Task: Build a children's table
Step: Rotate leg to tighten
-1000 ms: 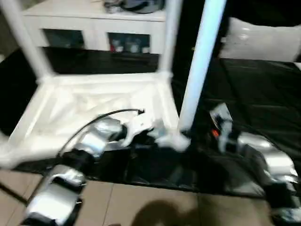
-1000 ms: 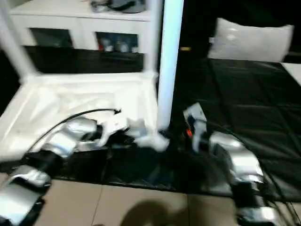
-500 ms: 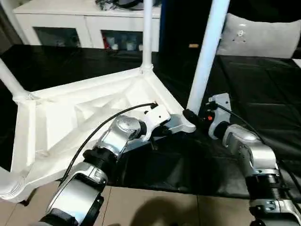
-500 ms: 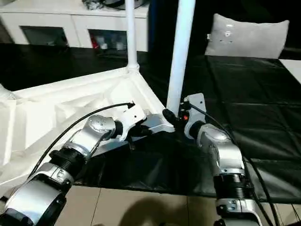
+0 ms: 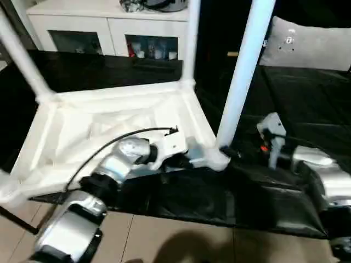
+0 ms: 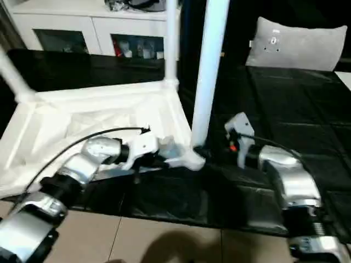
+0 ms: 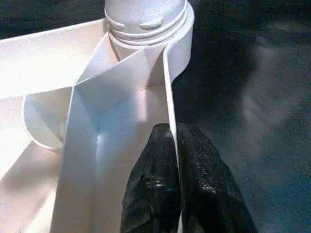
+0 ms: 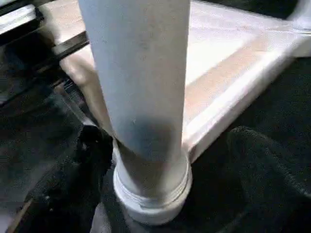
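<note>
The children's table lies upside down on a black mat, white, ribbed underside up. Legs stand up from its corner sockets. The near right leg rises from the socket closest to both grippers. My left gripper is shut on the thin rim wall of the table top just beside that socket, and it also shows from above. My right gripper stands open around the base of the same leg. One black finger is close to the leg and the other finger is well apart from it.
A white cabinet with glass doors stands behind the black mat. A grey pillow lies at the back right. Two more legs stick up at the far corners. Tiled floor runs along the near edge.
My right gripper's fingers have spread apart from the base of the near right leg. The left gripper has kept its hold on the rim. The head camera has shifted only slightly.
</note>
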Tool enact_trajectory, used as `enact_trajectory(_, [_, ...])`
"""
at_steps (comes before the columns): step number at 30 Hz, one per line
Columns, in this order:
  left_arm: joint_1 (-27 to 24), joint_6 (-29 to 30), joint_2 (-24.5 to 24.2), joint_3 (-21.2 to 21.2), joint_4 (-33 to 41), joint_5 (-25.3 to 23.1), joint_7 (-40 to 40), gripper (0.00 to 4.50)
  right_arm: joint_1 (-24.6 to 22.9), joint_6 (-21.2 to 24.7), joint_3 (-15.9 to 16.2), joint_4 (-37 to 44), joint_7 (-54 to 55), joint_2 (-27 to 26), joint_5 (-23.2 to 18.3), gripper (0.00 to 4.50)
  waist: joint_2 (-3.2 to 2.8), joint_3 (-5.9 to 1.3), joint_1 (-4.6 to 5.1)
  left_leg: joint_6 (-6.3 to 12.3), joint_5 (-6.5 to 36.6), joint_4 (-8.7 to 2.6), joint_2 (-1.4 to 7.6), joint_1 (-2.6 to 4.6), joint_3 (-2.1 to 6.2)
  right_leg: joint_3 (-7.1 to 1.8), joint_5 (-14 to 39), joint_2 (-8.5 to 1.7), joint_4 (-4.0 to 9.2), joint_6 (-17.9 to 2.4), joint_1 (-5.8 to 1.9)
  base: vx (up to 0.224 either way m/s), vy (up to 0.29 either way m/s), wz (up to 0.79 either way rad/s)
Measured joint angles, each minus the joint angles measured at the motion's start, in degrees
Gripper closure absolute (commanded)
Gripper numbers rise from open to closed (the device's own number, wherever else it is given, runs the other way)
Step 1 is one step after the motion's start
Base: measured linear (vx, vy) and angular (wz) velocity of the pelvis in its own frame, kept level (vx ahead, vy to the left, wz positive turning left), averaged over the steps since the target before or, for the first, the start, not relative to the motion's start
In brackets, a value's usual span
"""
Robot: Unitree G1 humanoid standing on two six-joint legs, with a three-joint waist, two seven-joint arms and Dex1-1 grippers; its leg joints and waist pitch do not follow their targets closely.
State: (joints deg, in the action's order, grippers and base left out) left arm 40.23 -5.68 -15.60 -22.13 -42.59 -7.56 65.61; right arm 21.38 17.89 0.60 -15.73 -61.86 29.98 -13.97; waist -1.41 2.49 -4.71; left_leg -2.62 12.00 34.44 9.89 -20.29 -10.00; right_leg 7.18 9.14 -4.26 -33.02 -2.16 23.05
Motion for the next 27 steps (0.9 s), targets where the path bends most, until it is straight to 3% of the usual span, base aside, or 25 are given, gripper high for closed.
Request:
enact_trajectory(1, [0.0, -0.7, -0.4, -0.2, 0.0, 0.0, 1.1, 4.5, -0.1, -0.3, 0.2, -0.1, -1.7, 0.4, -0.1, 0.68, 0.0, 0.0, -0.3, 0.0, 0.0, 0.0, 0.0, 0.07, 0.0, 0.0, 0.0, 0.0, 0.0, 0.0, 0.0, 0.0, 0.0, 0.0])
enact_trajectory(3, [0.0, -2.2, -1.4, -0.4, 0.0, 0.5, 3.9, 4.5, -0.2, -1.5, 1.7, -0.1, -5.4, 1.3, -0.7, 0.68, 0.01, 0.0, -0.54, 0.0, 0.0, 0.01, 0.01, 0.11, 0.0, 0.0, 0.0, 0.0, -0.02, 0.0, 0.0, 0.0, 0.0, 0.0])
enact_trajectory(7, [-0.2, -4.4, -3.1, -1.2, 0.0, 1.5, 9.3, 4.5, -0.9, -2.6, 4.2, -0.1, -10.8, 2.1, -1.6, 1.17, 0.06, 0.02, -0.84, 0.0, 0.0, 0.01, 0.01, 0.11, -0.01, 0.0, 0.0, -0.02, -0.02, 0.0, -0.01, 0.0, 0.0, 0.0])
enact_trajectory(15, [-0.3, -7.2, -4.2, -2.1, 0.0, 2.2, 13.9, 4.5, -0.9, -4.0, 6.7, -1.0, -16.9, 2.1, -2.2, 1.72, 0.1, 0.02, -1.44, -0.02, 0.0, 0.03, 0.01, 0.12, -0.01, 0.0, 0.0, -0.04, -0.04, 0.0, -0.01, 0.0, 0.0, 0.0])
enact_trajectory(19, [-0.3, -7.9, -4.2, -2.4, 0.0, 2.3, 14.5, 4.5, -0.7, -3.3, 6.7, -1.4, -18.5, 2.1, -2.9, 2.26, 0.17, 0.02, -1.75, 0.0, 0.0, 0.03, 0.01, 0.12, -0.01, 0.0, 0.0, -0.04, -0.05, 0.0, -0.01, 0.0, 0.0, 0.0])
enact_trajectory(27, [-0.3, -8.0, -4.4, -2.4, 0.0, 2.5, 15.4, 4.5, -0.8, -1.5, 6.7, -1.9, -19.2, 2.0, -4.0, 2.55, 0.18, 0.02, -1.77, -0.01, 0.0, 0.03, 0.01, 0.12, -0.01, 0.0, 0.0, -0.04, -0.04, 0.0, -0.01, 0.0, 0.0, 0.0])
